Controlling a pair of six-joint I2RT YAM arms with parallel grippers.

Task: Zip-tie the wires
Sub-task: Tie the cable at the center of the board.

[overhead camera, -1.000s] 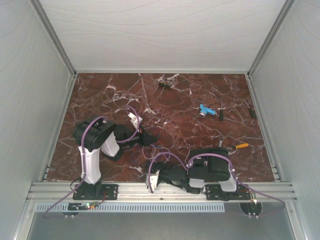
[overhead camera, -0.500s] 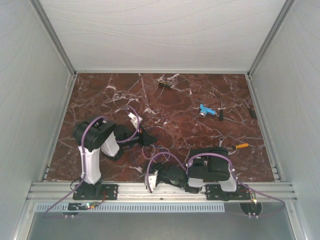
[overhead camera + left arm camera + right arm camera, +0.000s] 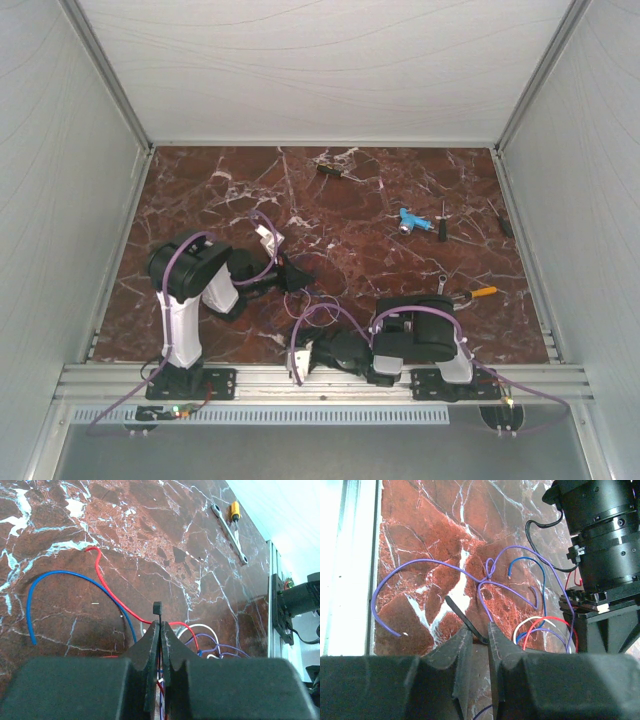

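The wires, thin red, blue, white and purple loops [image 3: 197, 635], lie on the marble between the two arms; they also show in the top view [image 3: 318, 312] and the right wrist view [image 3: 540, 625]. My left gripper [image 3: 160, 625], low over the table in the top view [image 3: 298, 283], is shut on a black zip tie whose head [image 3: 157, 609] sticks up past the tips; wire strands run between the jaws behind it. My right gripper [image 3: 480, 627], near the front edge in the top view [image 3: 305, 346], is closed to a narrow gap on the zip tie's strap [image 3: 462, 614].
A wrench [image 3: 229, 532] and a yellow-handled tool [image 3: 478, 293] lie right of the wires. A blue-handled tool [image 3: 412, 221] and small screwdrivers [image 3: 330, 171] lie farther back. The aluminium rail [image 3: 355, 565] runs along the front edge. White walls enclose the table.
My right arm has shifted slightly left and toward the front edge. The left arm has held still.
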